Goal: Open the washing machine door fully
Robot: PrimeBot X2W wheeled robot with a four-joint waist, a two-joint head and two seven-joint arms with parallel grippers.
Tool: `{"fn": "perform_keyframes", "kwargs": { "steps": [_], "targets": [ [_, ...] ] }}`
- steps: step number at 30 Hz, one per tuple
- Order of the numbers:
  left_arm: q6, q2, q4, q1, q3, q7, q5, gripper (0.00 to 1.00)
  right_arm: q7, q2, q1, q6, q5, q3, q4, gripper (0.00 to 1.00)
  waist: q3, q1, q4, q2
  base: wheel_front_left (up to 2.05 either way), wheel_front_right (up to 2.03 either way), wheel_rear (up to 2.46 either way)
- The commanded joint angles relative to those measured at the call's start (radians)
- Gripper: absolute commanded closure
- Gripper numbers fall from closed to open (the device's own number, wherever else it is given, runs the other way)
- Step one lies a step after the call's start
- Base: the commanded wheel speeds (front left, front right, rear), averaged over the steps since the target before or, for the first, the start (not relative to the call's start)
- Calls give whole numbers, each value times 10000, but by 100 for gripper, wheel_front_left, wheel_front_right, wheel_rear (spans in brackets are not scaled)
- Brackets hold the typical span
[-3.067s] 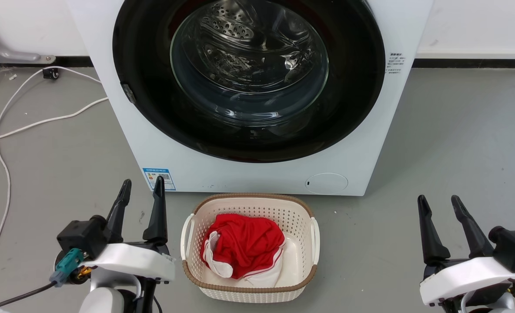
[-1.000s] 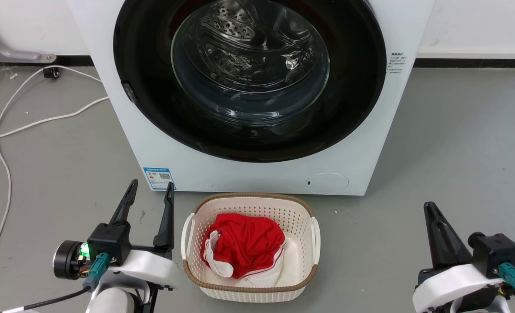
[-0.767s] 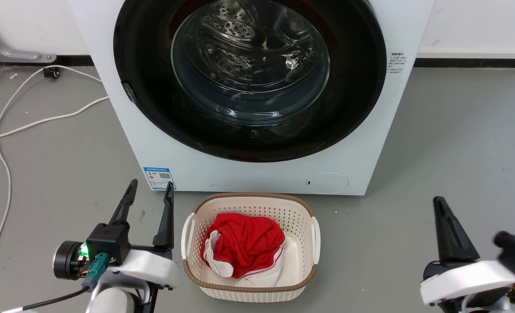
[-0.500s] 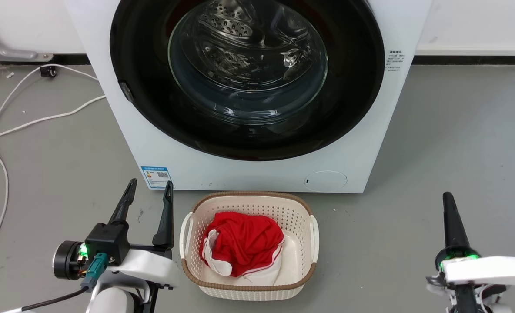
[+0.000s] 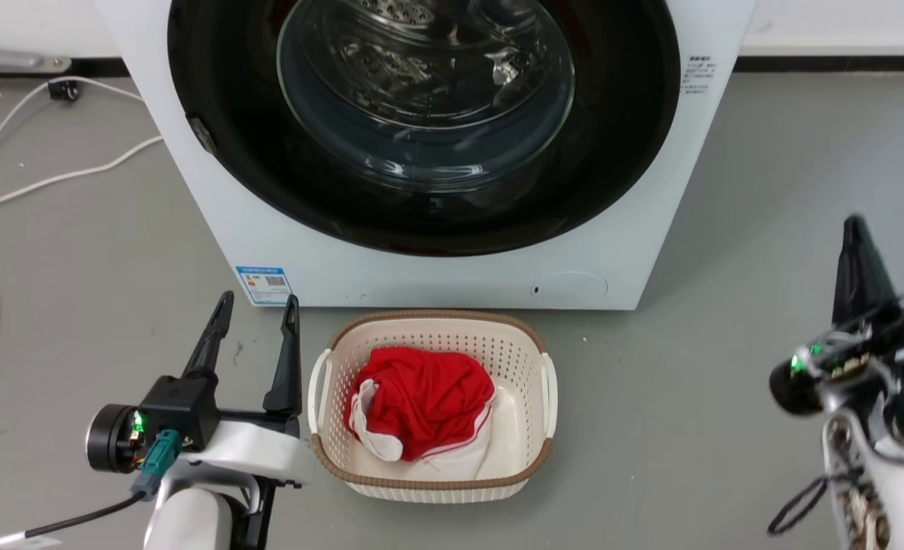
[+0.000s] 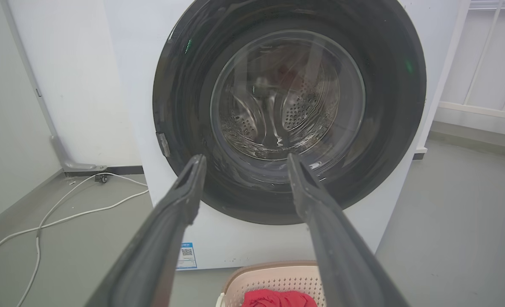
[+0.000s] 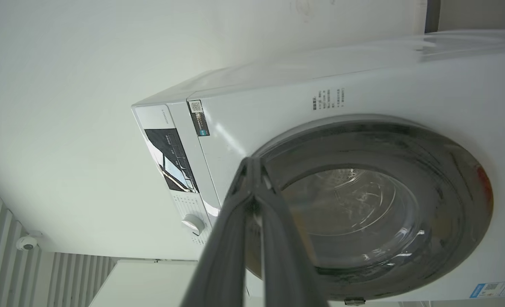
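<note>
Short of the closed washing machine door (image 5: 425, 99), left gripper (image 5: 259, 299) was held spread wide, right gripper (image 5: 853, 229) pinched together, nothing gripped.

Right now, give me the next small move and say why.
Probably bring the right gripper, shut and raised beside the washing machine, in toward the washing machine door: the door lies closed against the front, nothing touches it, and the left gripper hangs open by the basket.

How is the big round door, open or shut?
Shut. The washing machine door sits flush against the washing machine, with no gap at its edge.
</note>
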Motion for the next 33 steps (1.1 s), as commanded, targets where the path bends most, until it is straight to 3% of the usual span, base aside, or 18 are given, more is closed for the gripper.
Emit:
{"fn": "perform_keyframes", "kwargs": {
  "steps": [1, 9, 19, 24, 33],
  "targets": [
    [-34, -4, -87, -181, 39, -27, -39, 0, 189, -259, -618, 0, 209, 198, 402, 100, 217, -1, -12, 0, 0, 0, 0],
    [-119, -18, -341, -522, 96, -27, -79, 0, 519, -1423, -3240, 0, 991, 1067, 2317, 100, 960, -1, 74, 0, 0, 0, 0],
    [-232, -26, -777, -1070, 61, -27, -74, 0, 1186, -2927, -7280, 0, 987, 3158, 5450, 100, 2014, -1, 374, 0, 0, 0, 0],
    [-295, -45, -1000, -1362, -21, -27, -79, 0, 1900, -3151, -9138, 0, 647, 4346, 6936, 100, 2505, -1, 529, 0, 0, 0, 0],
    [-344, -87, -1266, -1686, -125, -27, -132, 0, 3277, -2750, -11270, 0, -132, 5934, 8921, 100, 3058, -1, 746, 0, 0, 0, 0]
  ]
}}
